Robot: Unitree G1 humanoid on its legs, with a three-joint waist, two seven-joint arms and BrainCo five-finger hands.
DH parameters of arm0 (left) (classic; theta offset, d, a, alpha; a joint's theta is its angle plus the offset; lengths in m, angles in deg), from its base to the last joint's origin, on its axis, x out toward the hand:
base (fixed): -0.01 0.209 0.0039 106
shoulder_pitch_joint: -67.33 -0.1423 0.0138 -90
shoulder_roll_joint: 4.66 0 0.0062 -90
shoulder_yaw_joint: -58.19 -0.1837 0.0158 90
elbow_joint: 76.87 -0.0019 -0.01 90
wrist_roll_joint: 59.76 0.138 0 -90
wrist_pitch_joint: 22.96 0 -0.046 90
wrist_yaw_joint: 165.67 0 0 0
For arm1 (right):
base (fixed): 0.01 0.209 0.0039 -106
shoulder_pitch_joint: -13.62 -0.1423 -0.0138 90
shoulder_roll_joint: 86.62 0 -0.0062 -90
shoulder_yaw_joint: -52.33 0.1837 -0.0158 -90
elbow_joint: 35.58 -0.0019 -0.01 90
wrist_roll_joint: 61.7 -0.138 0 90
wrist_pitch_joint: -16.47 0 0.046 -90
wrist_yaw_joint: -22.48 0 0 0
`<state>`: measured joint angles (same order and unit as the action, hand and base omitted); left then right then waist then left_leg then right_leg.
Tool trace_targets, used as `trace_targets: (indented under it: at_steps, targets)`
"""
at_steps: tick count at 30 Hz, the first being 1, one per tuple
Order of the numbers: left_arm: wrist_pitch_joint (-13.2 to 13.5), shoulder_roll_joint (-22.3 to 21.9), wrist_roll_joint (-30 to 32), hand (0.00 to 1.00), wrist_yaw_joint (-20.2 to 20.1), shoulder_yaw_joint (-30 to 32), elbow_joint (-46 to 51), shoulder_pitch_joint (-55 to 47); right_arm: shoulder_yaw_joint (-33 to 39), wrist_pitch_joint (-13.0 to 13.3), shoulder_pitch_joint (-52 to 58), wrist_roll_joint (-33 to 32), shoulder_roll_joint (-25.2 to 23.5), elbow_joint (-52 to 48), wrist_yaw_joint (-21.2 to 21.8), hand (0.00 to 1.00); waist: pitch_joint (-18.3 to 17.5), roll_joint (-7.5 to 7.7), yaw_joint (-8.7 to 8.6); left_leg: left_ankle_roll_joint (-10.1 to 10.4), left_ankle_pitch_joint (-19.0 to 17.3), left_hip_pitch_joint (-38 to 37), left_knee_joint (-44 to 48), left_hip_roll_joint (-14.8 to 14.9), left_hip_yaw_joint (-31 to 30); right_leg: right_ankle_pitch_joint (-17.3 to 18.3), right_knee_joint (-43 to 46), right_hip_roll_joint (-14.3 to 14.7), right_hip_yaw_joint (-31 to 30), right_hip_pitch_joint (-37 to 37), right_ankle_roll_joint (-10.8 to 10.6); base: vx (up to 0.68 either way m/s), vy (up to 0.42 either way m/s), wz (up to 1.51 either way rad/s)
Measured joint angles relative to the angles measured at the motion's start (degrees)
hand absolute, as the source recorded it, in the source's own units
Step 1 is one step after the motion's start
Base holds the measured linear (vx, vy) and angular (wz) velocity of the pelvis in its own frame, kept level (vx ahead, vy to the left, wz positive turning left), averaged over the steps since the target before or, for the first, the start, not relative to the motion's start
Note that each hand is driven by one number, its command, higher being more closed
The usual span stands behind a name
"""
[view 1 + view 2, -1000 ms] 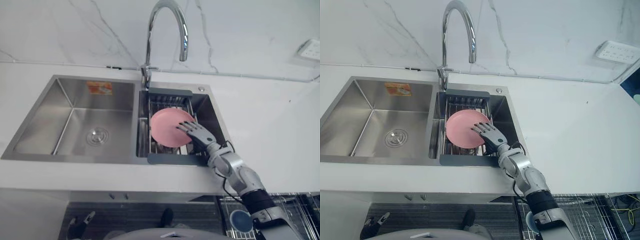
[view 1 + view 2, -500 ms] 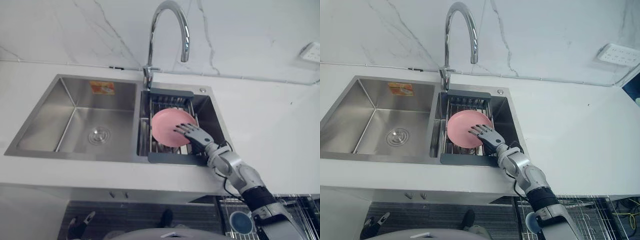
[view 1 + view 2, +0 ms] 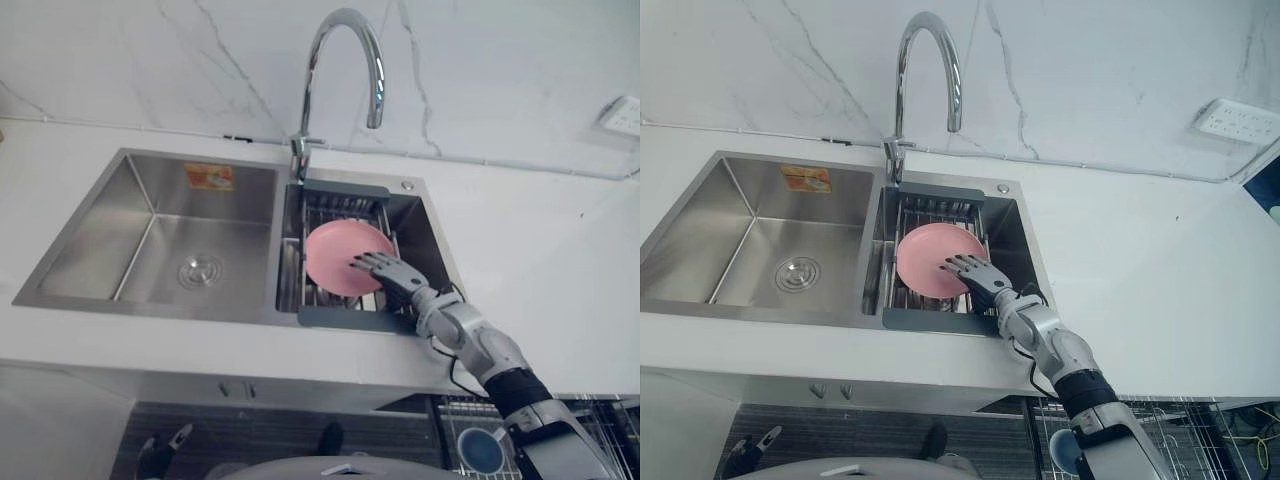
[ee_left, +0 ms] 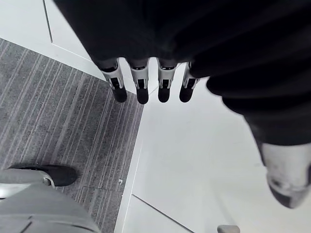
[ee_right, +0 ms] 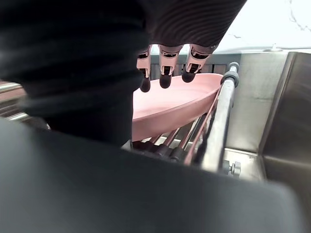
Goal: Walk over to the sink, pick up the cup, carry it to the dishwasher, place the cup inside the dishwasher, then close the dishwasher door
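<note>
A pink plate [image 3: 335,255] leans in a wire dish rack [image 3: 340,318] inside the sink's right basin. My right hand [image 3: 395,272] reaches in from the lower right, its straight fingers [image 5: 165,63] spread over the plate's near right rim [image 5: 194,94], open, with the tips at or just above the plate. Whether they touch it I cannot tell. My left hand [image 4: 141,82] hangs low beside a white cabinet front, fingers straight and holding nothing.
The left basin [image 3: 170,250] is bare steel with a drain. A tall curved faucet [image 3: 340,40] rises behind the rack. White counter [image 3: 540,260] spreads to the right, with a wall socket [image 3: 620,110]. Below at lower right is a wire rack [image 3: 465,415] with a blue item [image 3: 482,448].
The whole view has shifted a little. My right hand stays over the pink plate's near right side, with its fingertips slightly further onto it.
</note>
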<state>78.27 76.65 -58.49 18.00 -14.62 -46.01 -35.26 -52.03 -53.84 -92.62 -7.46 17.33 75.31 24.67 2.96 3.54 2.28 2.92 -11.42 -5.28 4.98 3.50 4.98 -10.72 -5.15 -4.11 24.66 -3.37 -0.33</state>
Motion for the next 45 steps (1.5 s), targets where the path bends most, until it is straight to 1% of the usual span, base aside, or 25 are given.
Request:
trace_targets:
  at_steps: [3, 4, 9, 10, 11, 15, 17, 20, 22, 25, 26, 27, 33, 36, 39, 42, 45]
  targets:
    - [0.0, 0.0, 0.0, 0.00, -0.3, 0.0, 0.0, 0.0, 0.1, -0.5, -0.1, 0.1, 0.0, 0.5, -0.6, 0.00, 0.0, -0.05, 0.06, 0.0, 0.1, 0.0, 0.0, 0.0, -0.2, 0.0, 0.0, 0.0, 0.0, 0.2, 0.0, 0.00, 0.022, 0.04]
    - [0.0, 0.0, 0.0, 0.00, -0.3, 0.0, 0.0, 0.0, 0.1, -0.7, -0.1, 0.1, 0.0, 0.6, -1.2, 1.00, 0.0, -0.05, 0.07, 0.1, 0.2, 0.0, 0.0, 0.0, -0.2, 0.0, 0.0, 0.0, 0.0, 0.2, 0.0, 0.00, 0.000, 0.00]
    - [0.0, 0.0, 0.0, 0.00, -0.3, -0.2, 0.0, 0.0, 0.1, -1.0, -1.1, 0.3, 0.0, 2.7, -4.3, 1.00, 0.3, -0.39, 0.01, 0.1, 0.3, 0.0, 0.0, 0.0, -0.2, 0.0, 0.0, 0.0, -0.1, 0.2, 0.0, 0.00, 0.000, 0.00]
    - [0.0, 0.0, 0.0, 0.00, -0.3, -0.4, 0.0, 0.0, 0.1, -0.9, -1.2, 1.8, 0.2, 2.9, -5.4, 1.00, 0.3, -0.41, 0.01, 0.2, 0.3, 0.0, 0.0, 0.0, -0.2, 0.0, 0.0, 0.0, -0.1, 0.2, 0.0, 0.00, 0.000, 0.00]
    - [0.0, 0.0, 0.0, 0.00, -0.3, -0.5, 0.0, 0.0, 0.1, -0.7, -1.2, 2.2, 0.1, 2.9, -5.7, 1.00, 0.3, -0.43, 0.02, 0.2, 0.3, 0.0, 0.0, 0.0, -0.2, 0.0, 0.0, 0.0, -0.1, 0.2, 0.0, 0.00, 0.000, 0.00]
    - [0.0, 0.0, -0.1, 0.00, -0.3, -0.7, 0.0, 0.0, -0.2, 0.8, -2.5, 4.7, 0.2, 4.3, -9.1, 1.00, 0.4, -0.56, 0.10, 0.2, 0.3, 0.0, 0.0, 0.1, -0.2, 0.0, 0.0, 0.0, -0.1, 0.1, 0.0, 0.00, 0.000, 0.00]
    - [0.0, 0.0, -0.1, 0.00, -0.3, -0.7, 0.0, 0.0, -0.2, 1.4, -2.7, 4.8, 0.3, 4.9, -10.6, 1.00, 0.4, -0.62, 0.22, 0.2, 0.3, 0.0, 0.0, 0.1, -0.2, 0.0, 0.0, 0.0, -0.1, 0.1, 0.0, 0.00, 0.000, 0.00]
    - [0.0, 0.0, -0.1, 0.00, -0.3, -1.0, 0.0, 0.0, -0.2, 1.9, -2.7, 7.3, 0.5, 4.9, -12.9, 1.00, 0.4, -0.68, 0.13, 0.2, 0.3, 0.0, 0.0, 0.1, -0.2, 0.0, 0.0, 0.0, -0.1, 0.1, 0.0, 0.00, 0.000, 0.00]
    - [0.1, 0.0, -0.1, 0.00, -0.3, -1.1, 0.0, 0.0, -0.3, 1.9, -2.7, 8.9, 0.5, 5.1, -14.8, 1.00, 0.5, -0.80, 0.16, 0.2, 0.3, 0.0, -0.1, 0.1, -0.2, 0.0, 0.0, 0.0, -0.2, 0.1, 0.0, 0.00, 0.000, 0.00]
    - [0.3, 0.0, 0.0, 0.00, -0.2, -1.1, 0.0, 0.0, -0.2, 1.5, -2.8, 9.2, 0.8, 5.1, -18.0, 1.00, 0.6, -0.87, 0.51, 0.2, 0.3, 0.0, -0.1, 0.1, -0.2, 0.0, 0.0, 0.0, -0.2, 0.1, 0.0, 0.00, 0.000, 0.00]
    - [0.4, 0.0, 0.0, 0.00, -0.2, -1.1, 0.0, 0.0, -0.2, 1.5, -2.8, 9.2, 1.0, 5.0, -18.5, 1.00, 0.6, -0.88, 0.56, 0.2, 0.3, 0.0, -0.1, 0.1, -0.2, 0.0, 0.0, 0.0, -0.2, 0.1, 0.0, 0.00, 0.000, 0.00]
    - [0.6, 0.0, -0.1, 0.00, -0.2, -1.1, 0.0, 0.0, -0.2, 1.5, -2.9, 9.1, 1.5, 4.8, -19.5, 1.00, 0.8, -1.20, 0.65, 0.2, 0.3, 0.0, -0.1, 0.1, -0.2, 0.0, 0.0, 0.0, -0.2, 0.1, 0.0, 0.00, 0.000, 0.00]
    - [0.9, 0.0, -0.1, 0.00, 0.0, -1.1, 0.0, -0.1, 0.0, 1.4, -3.1, 8.3, 1.8, 4.6, -20.3, 1.00, 0.9, -1.50, 0.59, 0.2, 0.3, 0.0, -0.1, 0.1, -0.2, 0.0, 0.0, 0.0, -0.2, 0.1, 0.0, 0.00, 0.000, 0.00]
    - [1.4, 0.0, -0.1, 0.00, 0.9, -1.0, 0.1, -0.1, 1.3, 1.5, -2.2, 7.6, 1.8, 2.1, -20.3, 1.00, 1.0, -1.55, 0.51, 0.2, 0.3, 0.0, -0.1, 0.1, -0.2, 0.0, 0.0, 0.0, -0.2, 0.1, 0.0, 0.00, 0.000, 0.00]
    - [1.4, 0.0, -0.1, 0.00, 1.2, -1.0, 0.1, -0.2, 2.0, 2.0, -2.2, 4.2, 1.7, -0.8, -20.3, 1.00, 1.0, -1.60, 0.23, 0.2, 0.3, 0.0, -0.1, 0.1, -0.2, 0.0, 0.0, 0.0, -0.2, 0.1, 0.0, 0.00, 0.000, 0.00]
    - [1.8, -0.1, -0.2, 0.00, 1.2, -1.0, 0.1, -0.3, 3.4, 3.1, -2.2, 2.4, 1.7, -3.1, -20.1, 1.00, 1.0, -1.60, 0.17, 0.2, 0.3, 0.0, -0.1, 0.1, -0.2, 0.0, 0.0, 0.0, -0.2, 0.1, 0.0, 0.00, 0.000, 0.00]
    - [1.9, -0.1, -1.1, 0.00, 1.5, -0.8, 0.1, -0.4, 4.6, 3.1, -2.2, 1.4, 1.7, -4.5, -20.0, 1.00, 1.0, -1.60, -0.05, 0.2, 0.3, 0.0, -0.1, 0.1, -0.2, 0.0, 0.0, 0.0, -0.2, 0.1, 0.0, 0.00, 0.000, 0.00]
